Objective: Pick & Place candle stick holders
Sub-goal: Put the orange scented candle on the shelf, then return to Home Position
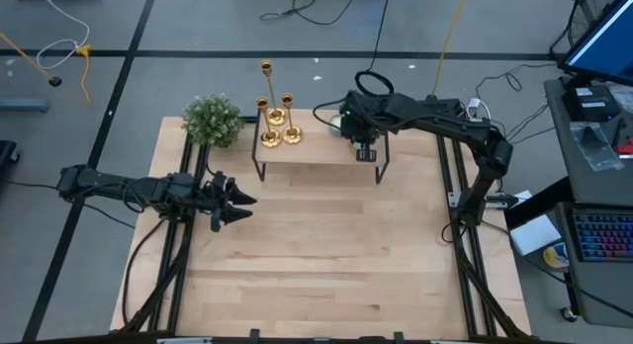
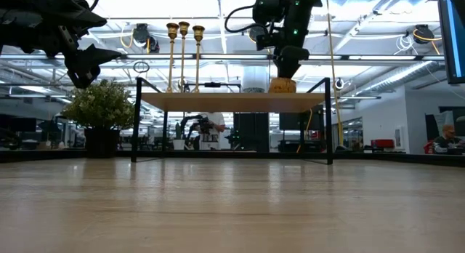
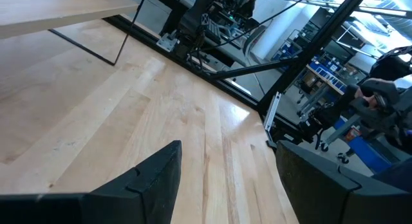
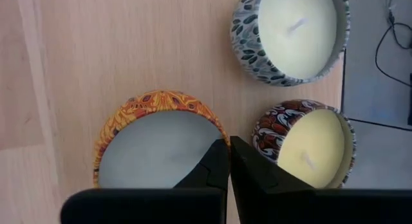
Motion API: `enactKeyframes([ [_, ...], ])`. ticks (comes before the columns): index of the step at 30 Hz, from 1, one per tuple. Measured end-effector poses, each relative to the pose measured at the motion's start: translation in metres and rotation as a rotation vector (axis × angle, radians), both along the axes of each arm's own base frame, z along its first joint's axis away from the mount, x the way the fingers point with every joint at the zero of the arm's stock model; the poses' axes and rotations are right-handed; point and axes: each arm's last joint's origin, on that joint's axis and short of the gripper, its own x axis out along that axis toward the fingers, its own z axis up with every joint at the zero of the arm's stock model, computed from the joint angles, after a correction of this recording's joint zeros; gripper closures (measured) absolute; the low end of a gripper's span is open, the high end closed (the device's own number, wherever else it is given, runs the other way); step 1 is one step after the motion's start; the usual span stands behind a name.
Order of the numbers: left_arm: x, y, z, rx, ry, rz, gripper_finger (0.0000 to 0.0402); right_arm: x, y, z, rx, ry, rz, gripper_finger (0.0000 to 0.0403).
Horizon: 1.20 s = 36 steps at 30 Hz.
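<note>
Three gold candle stick holders stand on their round bases at the left end of a small raised wooden shelf; they also show in the low view. My right gripper is at the shelf's right end, over an orange patterned candle tin, its fingers closed at the tin's rim. In the low view the tin rests on the shelf under the gripper. My left gripper is open and empty above the table's left part, away from the shelf. My right gripper comes from above, pointing down, at the orange tin's rim on the side nearest the other tins. One finger stands over the tin's inside and the other just outside it. The tin sits flat on the shelf.
Two more candle tins stand close beside the orange one: a grey-leaf one with white wax and a dark patterned one with yellow wax. A potted plant stands left of the shelf. The shelf has thin black legs.
</note>
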Motion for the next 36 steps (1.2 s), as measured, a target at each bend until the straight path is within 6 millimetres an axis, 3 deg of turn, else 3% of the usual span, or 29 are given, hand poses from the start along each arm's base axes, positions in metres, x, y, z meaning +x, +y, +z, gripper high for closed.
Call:
enactKeyframes([
  [15, 0.000, 0.000, 0.000, 0.043, -0.006, -0.004, 0.0149, 0.006, -0.001, 0.000, -0.054, -0.021, 0.021, 0.0372],
  [29, 0.000, 0.000, 0.000, 0.051, -0.007, -0.005, 0.0149, 0.015, 0.015, 0.005, -0.167, -0.008, 0.094, 0.0295],
  [36, 0.000, 0.000, 0.000, 0.051, -0.007, -0.005, 0.0149, 0.004, 0.041, 0.033, -0.320, -0.024, 0.084, 0.0258],
])
